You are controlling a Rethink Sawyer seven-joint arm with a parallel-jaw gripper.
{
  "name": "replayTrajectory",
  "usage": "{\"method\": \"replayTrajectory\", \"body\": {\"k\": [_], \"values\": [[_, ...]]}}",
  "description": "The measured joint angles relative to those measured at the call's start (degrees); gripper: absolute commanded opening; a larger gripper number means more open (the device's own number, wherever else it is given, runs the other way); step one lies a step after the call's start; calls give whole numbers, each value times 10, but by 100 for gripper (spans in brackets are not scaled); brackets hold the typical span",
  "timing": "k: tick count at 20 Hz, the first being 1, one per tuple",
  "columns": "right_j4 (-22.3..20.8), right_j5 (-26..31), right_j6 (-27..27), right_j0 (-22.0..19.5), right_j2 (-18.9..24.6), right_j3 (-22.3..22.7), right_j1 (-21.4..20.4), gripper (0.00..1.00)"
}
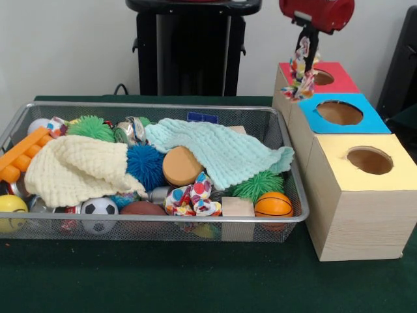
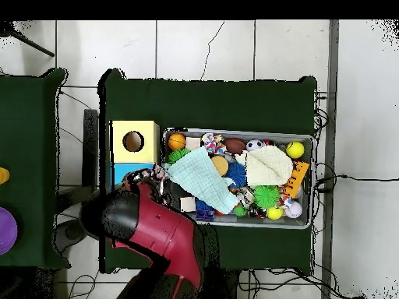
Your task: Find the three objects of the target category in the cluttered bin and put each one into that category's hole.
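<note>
We see the tool (image 1: 305, 49) by the bin-side edge of the blue box, the middle of a row of 3 boxes. It is closed on a spotted cloth (image 1: 300, 75), which hangs straight down from it, just left of the blue box's hole (image 1: 322, 77) and level with the box top. The yellow box (image 1: 384, 179) stands nearer the camera, the red box farther off. To their left, the wire bin (image 1: 19, 117) rests on the green bench (image 1: 195, 280). A second spotted cloth (image 1: 192, 199) lies at the bin's front, between a soccer ball (image 1: 99, 210) and a small basketball (image 1: 273, 204), well apart from the tool.
</note>
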Motion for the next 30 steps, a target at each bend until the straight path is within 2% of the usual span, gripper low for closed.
{"method": "replayTrajectory", "body": {"k": [7, 13, 20, 30], "values": [[0, 19, 0, 1, -6, -44, -2, 0], [0, 40, 0, 1, -9, -101, 10, 0], [4, 63, 11, 1, -11, -187, 60, 0], [15, 64, 59, 2, -12, -273, 131, 0]]}}
